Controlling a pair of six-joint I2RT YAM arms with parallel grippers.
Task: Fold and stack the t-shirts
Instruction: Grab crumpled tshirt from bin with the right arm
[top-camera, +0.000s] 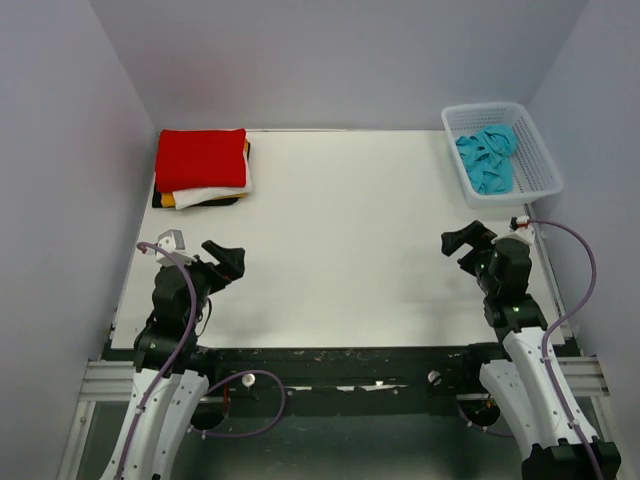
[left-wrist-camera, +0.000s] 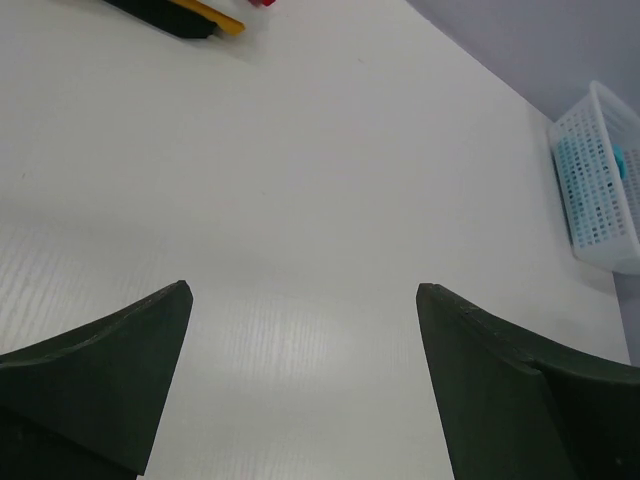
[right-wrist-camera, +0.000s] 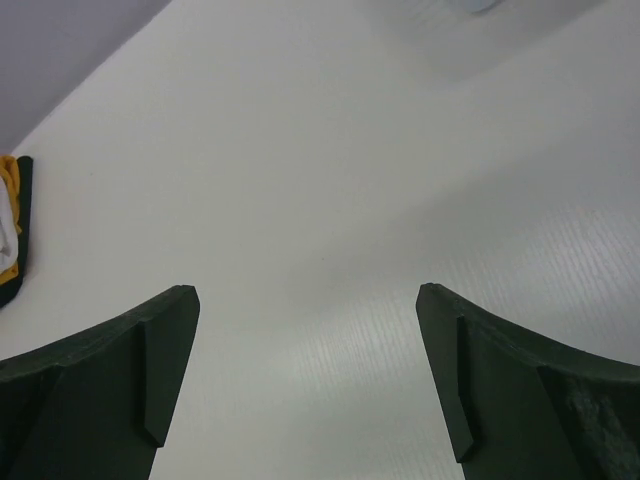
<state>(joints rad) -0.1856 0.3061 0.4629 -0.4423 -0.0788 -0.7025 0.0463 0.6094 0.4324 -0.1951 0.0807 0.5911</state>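
A stack of folded t-shirts sits at the table's far left, a red one (top-camera: 201, 159) on top, with white (top-camera: 215, 194), yellow-orange (top-camera: 172, 200) and black edges showing below. Its yellow-orange edge (left-wrist-camera: 212, 16) shows at the top of the left wrist view, and the stack's edge (right-wrist-camera: 10, 228) shows at the left of the right wrist view. A crumpled turquoise-blue t-shirt (top-camera: 487, 157) lies in the white mesh basket (top-camera: 537, 148) at the far right. My left gripper (top-camera: 228, 259) (left-wrist-camera: 303, 290) stands open over bare table near the front left. My right gripper (top-camera: 465, 240) (right-wrist-camera: 307, 292) stands open over bare table near the front right.
The white table (top-camera: 350, 230) has grey walls on three sides. The basket (left-wrist-camera: 600, 190) stands against the right wall. Cables loop beside both arm bases at the near edge.
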